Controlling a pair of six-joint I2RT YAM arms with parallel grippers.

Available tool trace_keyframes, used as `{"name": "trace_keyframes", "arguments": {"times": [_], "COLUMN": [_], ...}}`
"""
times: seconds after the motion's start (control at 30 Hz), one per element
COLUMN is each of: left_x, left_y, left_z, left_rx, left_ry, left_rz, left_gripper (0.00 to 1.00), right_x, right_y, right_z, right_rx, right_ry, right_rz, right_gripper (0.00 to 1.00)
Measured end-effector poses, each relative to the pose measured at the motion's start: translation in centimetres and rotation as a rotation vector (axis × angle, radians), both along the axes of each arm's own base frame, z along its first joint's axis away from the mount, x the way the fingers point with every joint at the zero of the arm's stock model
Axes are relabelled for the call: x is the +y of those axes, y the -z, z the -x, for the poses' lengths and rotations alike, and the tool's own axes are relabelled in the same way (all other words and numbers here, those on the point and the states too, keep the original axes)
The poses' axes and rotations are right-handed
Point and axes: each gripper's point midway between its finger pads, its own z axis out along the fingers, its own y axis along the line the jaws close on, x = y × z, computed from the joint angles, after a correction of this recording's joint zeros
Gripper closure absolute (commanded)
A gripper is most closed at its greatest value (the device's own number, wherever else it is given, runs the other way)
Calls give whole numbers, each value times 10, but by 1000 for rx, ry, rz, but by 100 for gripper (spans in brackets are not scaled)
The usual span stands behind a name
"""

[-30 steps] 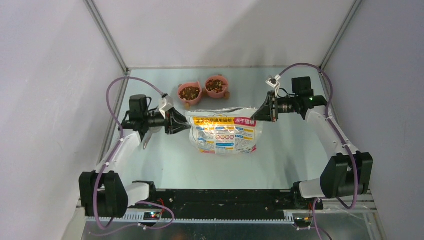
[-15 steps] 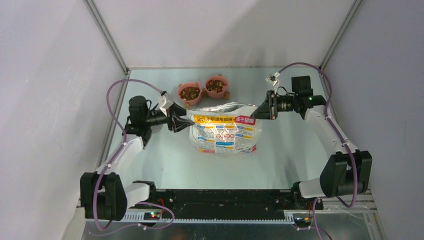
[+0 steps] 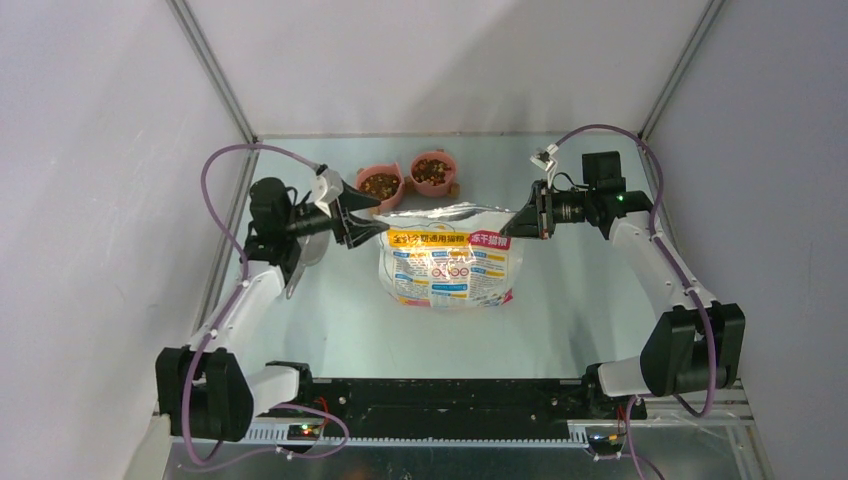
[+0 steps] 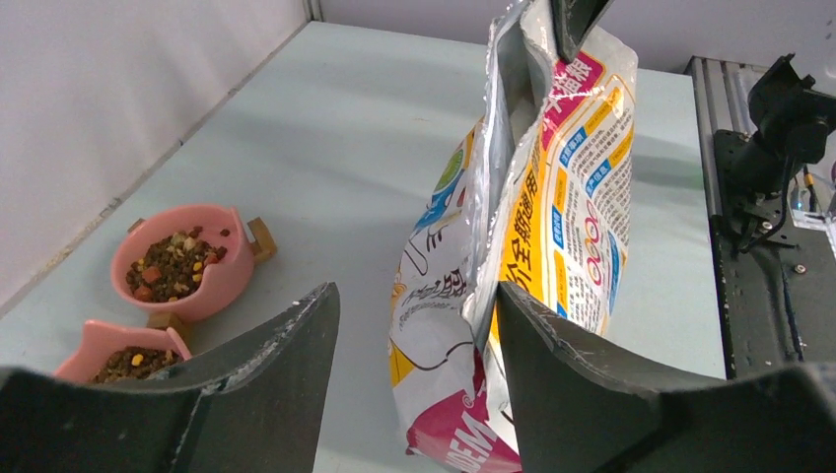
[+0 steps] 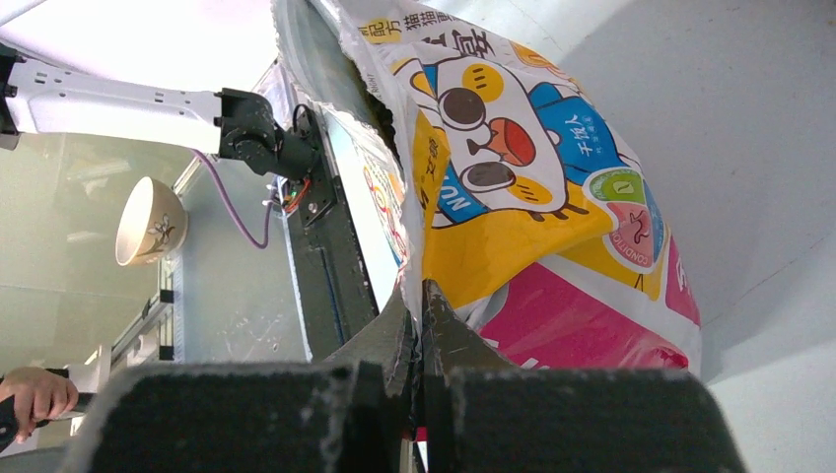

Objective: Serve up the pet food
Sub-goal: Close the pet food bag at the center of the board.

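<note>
1. The bag (image 3: 450, 262), printed white, yellow and pink, stands upright in the middle of the pale counter (image 3: 330, 310). Its top gapes and shows silver lining. What lies inside cannot be made out.
2. Behind the bag, towards its left, two pink bowls sit side by side. The one further from the bag (image 4: 225, 284) and the one nearer (image 4: 91, 341) rest on small wooden stands.
3. The pet food (image 4: 173, 266) fills both bowls as brown kibble, with a few red and yellow pieces on top.
4. The right pincer (image 5: 419, 291) is pinched tight on the bag's upper right corner, the foil edge caught between its fingers.
5. The left pincer (image 4: 414, 296) is at the bag's upper left corner with jaws spread wide and nothing in their grip. The bag's edge lies just ahead of the gap.
</note>
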Motion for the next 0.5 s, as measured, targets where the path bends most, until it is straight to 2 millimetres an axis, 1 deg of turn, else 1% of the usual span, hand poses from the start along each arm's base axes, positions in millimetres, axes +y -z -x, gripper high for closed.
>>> {"name": "trace_keyframes", "arguments": {"times": [0.1, 0.17, 0.23, 0.3, 0.33, 0.37, 0.4, 0.43, 0.5], "left_x": [-7, -11, -15, -18, -20, -21, -23, -24, -26], "left_y": [3, 11, 21, 26, 27, 27, 27, 25, 22], "left_z": [3, 7, 9, 9, 8, 9, 11, 12, 12], "left_rx": [-6, 13, 47, 76, 89, 110, 125, 140, 154], "left_ry": [15, 24, 33, 41, 44, 56, 72, 87, 115], "left_rz": [19, 42, 68, 93, 110, 128, 147, 168, 206], "left_gripper": [35, 37, 42, 56, 72, 82, 96, 99, 100], "right_x": [0, 0, 0, 0, 0, 0, 0, -1, -3], "right_y": [0, -1, -1, -1, -1, -1, -2, -2, -2], "right_z": [0, 0, 0, 1, 2, 2, 1, 1, -1], "right_rx": [-1, -3, -5, -14, -17, -21, -26, -25, -8], "right_ry": [1, 4, 10, 18, 21, 27, 34, 41, 59], "right_rz": [1, 2, 0, -9, -12, -17, -22, -28, -42], "right_gripper": [100, 100, 100, 100, 100, 100, 100, 100, 100]}}
